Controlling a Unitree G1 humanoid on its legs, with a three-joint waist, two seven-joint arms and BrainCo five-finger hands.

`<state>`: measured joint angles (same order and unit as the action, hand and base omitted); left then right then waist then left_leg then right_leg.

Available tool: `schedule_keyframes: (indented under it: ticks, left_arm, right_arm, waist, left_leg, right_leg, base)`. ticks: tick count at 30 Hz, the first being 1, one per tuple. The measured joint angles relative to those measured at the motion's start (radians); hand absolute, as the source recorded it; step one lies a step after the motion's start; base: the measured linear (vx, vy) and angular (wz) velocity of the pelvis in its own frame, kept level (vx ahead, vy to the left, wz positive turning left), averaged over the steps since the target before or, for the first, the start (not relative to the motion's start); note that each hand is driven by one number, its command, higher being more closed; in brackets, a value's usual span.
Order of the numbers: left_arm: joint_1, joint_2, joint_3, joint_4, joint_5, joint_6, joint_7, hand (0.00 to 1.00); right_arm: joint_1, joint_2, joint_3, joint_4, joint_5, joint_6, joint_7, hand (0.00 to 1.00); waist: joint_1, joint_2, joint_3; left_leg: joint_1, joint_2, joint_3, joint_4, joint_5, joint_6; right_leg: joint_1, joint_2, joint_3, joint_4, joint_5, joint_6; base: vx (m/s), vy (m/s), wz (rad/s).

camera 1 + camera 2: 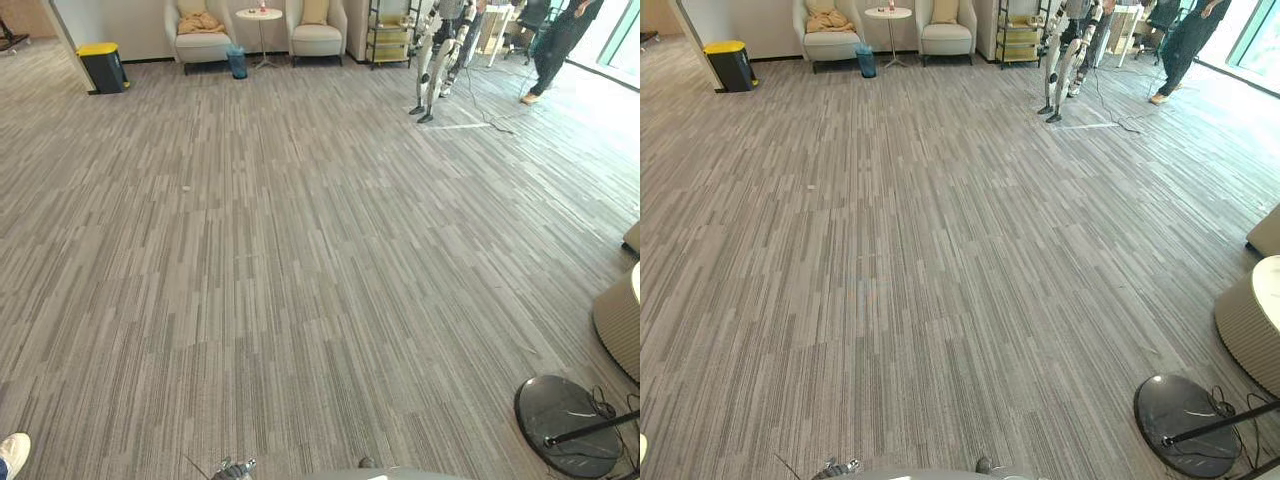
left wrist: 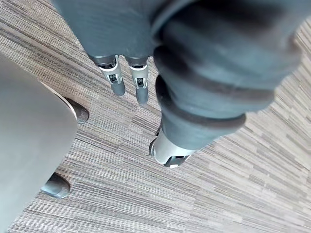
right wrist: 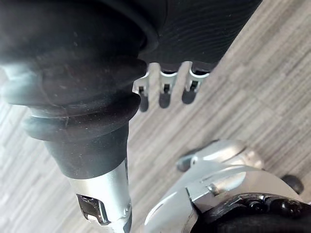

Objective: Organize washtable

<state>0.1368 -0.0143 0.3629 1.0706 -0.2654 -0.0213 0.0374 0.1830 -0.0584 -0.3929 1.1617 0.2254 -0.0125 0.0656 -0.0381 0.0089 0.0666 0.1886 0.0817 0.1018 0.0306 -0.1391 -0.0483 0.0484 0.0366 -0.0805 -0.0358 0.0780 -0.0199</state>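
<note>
The left hand (image 2: 140, 86) and the right hand (image 3: 165, 92) hang above the carpet floor (image 1: 300, 260) with straight, relaxed fingers and hold nothing. Where the washtable is I cannot tell, so I cannot judge the weight or the grasp places of its things.

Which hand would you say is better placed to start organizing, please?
Neither left nor right, I think: the left hand and the right hand both hang open over the carpet, holding nothing, with an armchair far ahead.
</note>
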Motion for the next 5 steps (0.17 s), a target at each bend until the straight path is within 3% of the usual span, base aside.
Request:
schedule_keyframes:
  ticks: [5]
  left_arm:
    - [-0.002, 0.001, -0.013, 0.000, 0.002, -0.002, -0.015, 0.00]
  right_arm:
    - [0.002, -0.001, -0.001, 0.000, 0.001, -0.001, 0.000, 0.00]
  waist:
    - [-0.001, -0.004, 0.001]
  left_leg:
    - [-0.004, 0.005, 0.011, -0.017, -0.006, -0.005]
  right_leg:
    - [0.002, 0.012, 0.031, -0.047, 0.007, 0.005]
  base:
    - [-0.07, -0.016, -0.08]
